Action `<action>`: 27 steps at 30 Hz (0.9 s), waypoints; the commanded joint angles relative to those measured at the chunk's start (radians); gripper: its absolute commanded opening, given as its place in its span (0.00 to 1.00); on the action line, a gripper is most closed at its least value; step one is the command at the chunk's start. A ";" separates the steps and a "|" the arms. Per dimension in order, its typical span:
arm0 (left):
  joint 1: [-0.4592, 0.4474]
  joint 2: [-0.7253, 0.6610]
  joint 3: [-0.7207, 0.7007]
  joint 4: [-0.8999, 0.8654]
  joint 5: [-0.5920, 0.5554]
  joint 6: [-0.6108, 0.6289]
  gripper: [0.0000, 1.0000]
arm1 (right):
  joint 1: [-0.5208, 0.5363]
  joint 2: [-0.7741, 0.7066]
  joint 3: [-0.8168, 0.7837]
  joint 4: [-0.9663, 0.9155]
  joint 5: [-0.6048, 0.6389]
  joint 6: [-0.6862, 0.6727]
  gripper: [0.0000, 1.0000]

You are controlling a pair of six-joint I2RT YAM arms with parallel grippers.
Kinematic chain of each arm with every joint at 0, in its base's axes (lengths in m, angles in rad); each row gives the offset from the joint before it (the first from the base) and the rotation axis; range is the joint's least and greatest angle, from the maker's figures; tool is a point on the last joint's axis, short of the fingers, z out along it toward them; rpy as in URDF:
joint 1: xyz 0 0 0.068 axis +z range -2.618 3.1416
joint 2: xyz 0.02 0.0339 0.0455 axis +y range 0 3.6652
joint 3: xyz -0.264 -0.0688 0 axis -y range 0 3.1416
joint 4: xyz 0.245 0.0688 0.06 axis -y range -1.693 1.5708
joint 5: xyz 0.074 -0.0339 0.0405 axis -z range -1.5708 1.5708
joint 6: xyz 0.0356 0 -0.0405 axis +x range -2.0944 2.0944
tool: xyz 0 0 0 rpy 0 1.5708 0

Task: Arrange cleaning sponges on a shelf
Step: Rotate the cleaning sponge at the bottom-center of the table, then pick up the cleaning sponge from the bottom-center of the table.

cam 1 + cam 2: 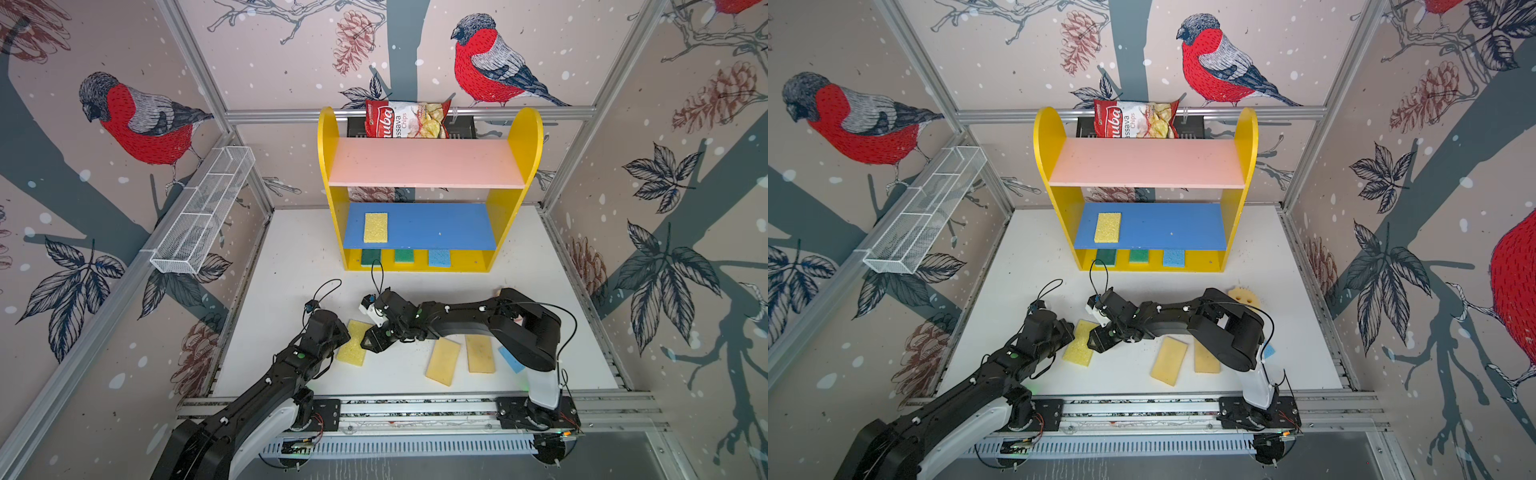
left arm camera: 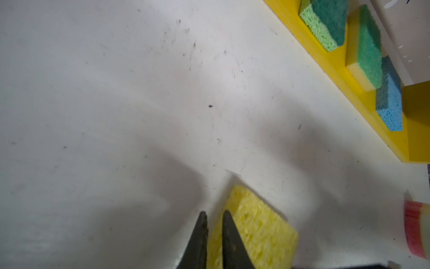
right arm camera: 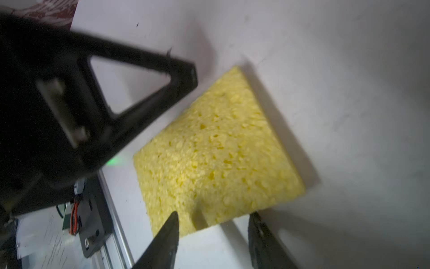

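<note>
**Subject.** The yellow sponge (image 1: 353,343) lay flat on the table (image 1: 291,257), near and left of centre. It was well apart from the shelf (image 1: 449,226) and sat between the two end effectors.

**End effectors.** The left end effector (image 2: 214,213) had its jaws all but pressed together, with only a thin slit between them. It was poised at the sponge's left edge, and no grip on the sponge could be confirmed. The right end effector (image 3: 214,213) had its jaws spread astride the sponge's right edge and pinched nothing.

**Handling, as judged.**
- The sponge was a thin slab of open-pored foam, so it was probably very light, soft and easily crushed.
- A small dent showed in the edge between the right jaws, which fits that softness.
- It was not fragile, and the rough pores should grip the jaws well, so slipping was unlikely.

**Where to hold, as judged.**
- The best hold would be across the short width near the middle, with the jaws coming down from above.
- A hold at a corner or thin edge would likely let the slab droop or twist.
- Light pressure should be enough. A hard squeeze would buckle the slab, and it could spring out of line on release.

**Shelf.** One sponge (image 1: 375,227) lay on the blue board and three sat on the base. Two tan sponges (image 1: 443,361) waited on the table, near and to the right.
</note>
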 commanded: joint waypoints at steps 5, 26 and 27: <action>0.000 0.014 -0.021 0.087 0.064 -0.017 0.15 | -0.004 0.068 0.107 -0.068 -0.015 0.024 0.32; 0.001 0.039 0.047 0.242 0.136 0.108 0.53 | -0.129 -0.037 0.020 0.047 0.018 0.135 0.00; 0.003 0.029 0.047 0.252 0.140 0.116 0.94 | -0.135 -0.046 0.021 0.042 0.020 0.127 0.00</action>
